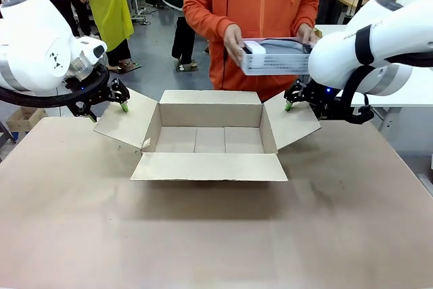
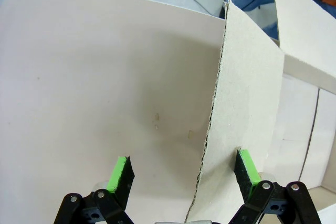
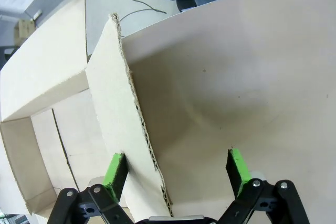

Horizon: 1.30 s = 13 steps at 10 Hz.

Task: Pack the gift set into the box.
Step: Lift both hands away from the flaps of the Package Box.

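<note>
The box stands open in the middle of the table, all four flaps folded outward and its inside bare. A person in an orange hoodie holds the gift set in both hands above and behind the box's far right corner. My left gripper is at the left flap. In the left wrist view it is open, and the flap's edge runs between its fingers. My right gripper is at the right flap. In the right wrist view it is open astride that flap's edge.
The brown table spreads wide in front of the box. The person stands close against the far edge. Another table sits behind my right arm.
</note>
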Motion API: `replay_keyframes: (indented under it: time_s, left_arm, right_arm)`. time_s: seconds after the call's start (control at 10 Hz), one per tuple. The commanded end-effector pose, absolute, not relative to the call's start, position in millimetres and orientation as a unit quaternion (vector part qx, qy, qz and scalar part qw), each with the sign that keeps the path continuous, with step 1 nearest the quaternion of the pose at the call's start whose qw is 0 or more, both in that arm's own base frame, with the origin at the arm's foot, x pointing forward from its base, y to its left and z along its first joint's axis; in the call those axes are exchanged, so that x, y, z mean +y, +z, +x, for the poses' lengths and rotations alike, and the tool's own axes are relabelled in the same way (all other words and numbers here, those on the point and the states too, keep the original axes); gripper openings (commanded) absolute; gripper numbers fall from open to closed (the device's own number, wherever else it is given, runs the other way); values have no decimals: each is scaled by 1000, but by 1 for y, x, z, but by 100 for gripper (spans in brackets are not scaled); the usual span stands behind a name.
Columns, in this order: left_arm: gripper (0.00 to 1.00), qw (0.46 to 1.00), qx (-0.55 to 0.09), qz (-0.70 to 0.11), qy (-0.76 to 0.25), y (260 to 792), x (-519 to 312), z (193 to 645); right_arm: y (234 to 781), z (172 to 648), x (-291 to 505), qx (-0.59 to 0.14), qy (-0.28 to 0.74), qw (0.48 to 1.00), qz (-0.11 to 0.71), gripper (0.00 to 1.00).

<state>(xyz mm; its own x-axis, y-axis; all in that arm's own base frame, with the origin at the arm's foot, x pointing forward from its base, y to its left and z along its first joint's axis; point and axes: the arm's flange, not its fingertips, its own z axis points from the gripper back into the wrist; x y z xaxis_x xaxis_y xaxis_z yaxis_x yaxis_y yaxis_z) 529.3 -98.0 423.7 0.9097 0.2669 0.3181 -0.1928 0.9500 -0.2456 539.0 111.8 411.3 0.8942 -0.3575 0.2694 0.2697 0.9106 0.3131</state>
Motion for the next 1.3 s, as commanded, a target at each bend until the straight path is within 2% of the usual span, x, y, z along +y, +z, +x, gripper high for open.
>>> replay_keyframes:
  time_s: [0.0,1.2]
  left_arm:
    - [100,971,-178,-97,126,425,-99,527]
    - [100,971,-178,-97,126,425,-99,527]
  right_arm:
    - [416,540,114,-161,-171,964,128,100]
    - [416,540,114,-161,-171,964,128,100]
